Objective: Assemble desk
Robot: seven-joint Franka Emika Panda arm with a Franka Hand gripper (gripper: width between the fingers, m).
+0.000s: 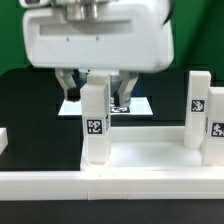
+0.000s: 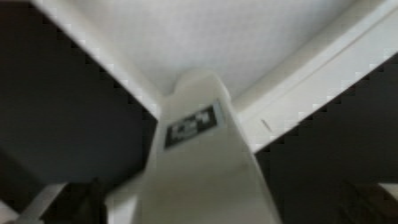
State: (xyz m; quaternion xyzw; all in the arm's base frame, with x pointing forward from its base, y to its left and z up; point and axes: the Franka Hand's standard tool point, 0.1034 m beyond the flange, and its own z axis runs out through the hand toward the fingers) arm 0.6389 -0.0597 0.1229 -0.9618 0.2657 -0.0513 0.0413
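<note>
The slab (image 1: 150, 160) lies across the near part of the black surface (image 1: 30, 100), its front edge running along the bottom of the exterior view and cut off at both sides. Three legs show: one (image 1: 96, 120) upright at centre on the slab, a second (image 1: 198, 110) upright toward the exterior view's right, a third (image 1: 217, 130) cut off by that edge. Bare slab lies open between the centre and right legs. The pincer (image 1: 97, 88) hangs directly over the centre leg, fingers (image 1: 68, 84) either side of its top; whether they pinch it I cannot tell. Behind, the marker board (image 1: 140, 104) is partly hidden. The wrist view is blurred, showing one tagged leg (image 2: 192, 150).
</note>
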